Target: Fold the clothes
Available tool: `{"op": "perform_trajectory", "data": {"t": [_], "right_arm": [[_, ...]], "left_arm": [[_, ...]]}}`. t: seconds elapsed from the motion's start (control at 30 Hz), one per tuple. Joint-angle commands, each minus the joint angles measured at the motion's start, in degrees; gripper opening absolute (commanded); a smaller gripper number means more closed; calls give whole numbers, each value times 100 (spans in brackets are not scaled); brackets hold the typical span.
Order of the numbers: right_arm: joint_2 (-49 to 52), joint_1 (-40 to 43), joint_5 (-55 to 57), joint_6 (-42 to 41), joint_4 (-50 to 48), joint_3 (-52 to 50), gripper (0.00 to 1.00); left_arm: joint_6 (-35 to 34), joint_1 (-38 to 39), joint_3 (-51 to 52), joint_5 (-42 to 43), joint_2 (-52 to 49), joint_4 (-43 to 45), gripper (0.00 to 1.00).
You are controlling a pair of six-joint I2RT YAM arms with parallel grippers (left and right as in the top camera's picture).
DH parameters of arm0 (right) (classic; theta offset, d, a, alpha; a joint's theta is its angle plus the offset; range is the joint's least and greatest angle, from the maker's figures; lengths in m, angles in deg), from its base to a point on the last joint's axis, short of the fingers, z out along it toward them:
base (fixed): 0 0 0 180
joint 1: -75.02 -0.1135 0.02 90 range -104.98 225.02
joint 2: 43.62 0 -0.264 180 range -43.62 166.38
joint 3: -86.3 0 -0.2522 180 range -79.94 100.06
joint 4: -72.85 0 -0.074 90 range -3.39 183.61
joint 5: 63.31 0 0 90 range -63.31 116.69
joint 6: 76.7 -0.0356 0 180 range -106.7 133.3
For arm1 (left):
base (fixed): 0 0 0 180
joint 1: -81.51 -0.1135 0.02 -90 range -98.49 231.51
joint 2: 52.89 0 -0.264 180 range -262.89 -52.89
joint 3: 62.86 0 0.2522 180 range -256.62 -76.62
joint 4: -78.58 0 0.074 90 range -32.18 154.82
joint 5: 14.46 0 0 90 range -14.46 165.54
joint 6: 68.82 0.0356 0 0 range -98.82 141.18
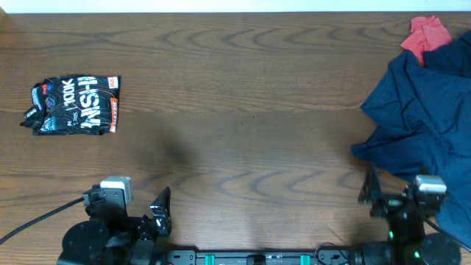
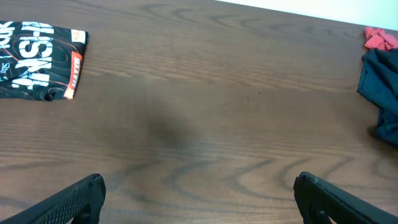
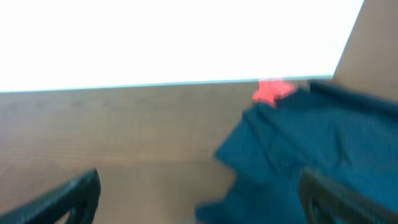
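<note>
The black jersey (image 1: 73, 104) lies folded into a small rectangle at the far left of the table, white and orange lettering up. It also shows at the top left of the left wrist view (image 2: 37, 60). My left gripper (image 2: 198, 194) is open and empty near the front edge, well away from the jersey. In the overhead view it sits at the front left (image 1: 151, 217). My right gripper (image 3: 199, 193) is open and empty at the front right (image 1: 383, 193), its right finger over the edge of a navy garment.
A plain navy blue garment (image 1: 430, 110) lies crumpled at the right side, seen also in the right wrist view (image 3: 298, 149) and the left wrist view (image 2: 380, 93). A small red cloth (image 1: 427, 33) lies behind it at the back right corner. The brown wooden table (image 1: 243, 110) spans the view.
</note>
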Motion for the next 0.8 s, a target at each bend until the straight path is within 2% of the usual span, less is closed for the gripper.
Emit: {"op": "perform_trajectory", "data": {"t": [0.0, 0.13, 0.2, 0.23, 0.3, 0.37, 0.77], "right_arm": [[-15, 33, -70, 752, -1320, -846, 99], [-17, 33, -70, 1102, -3383, -2149, 99], [-17, 33, -92, 1102, -3842, -2583, 99], [-17, 33, -42, 1097, -3731, -2728, 99], [11, 24, -37, 1091, -2741, -2664, 99], [111, 17, -175, 1082, -2962, -2673, 99], [138, 17, -177, 1080, -2879, -2680, 99]], "left_arm": [[-13, -2, 17, 39, 2, 2, 98], [-13, -2, 17, 39, 2, 2, 98], [-13, -2, 17, 39, 2, 2, 98], [-13, -2, 17, 39, 2, 2, 98], [-13, -2, 17, 39, 2, 2, 98], [-13, -2, 17, 39, 2, 2, 98], [-13, -2, 17, 39, 2, 2, 98]]}}
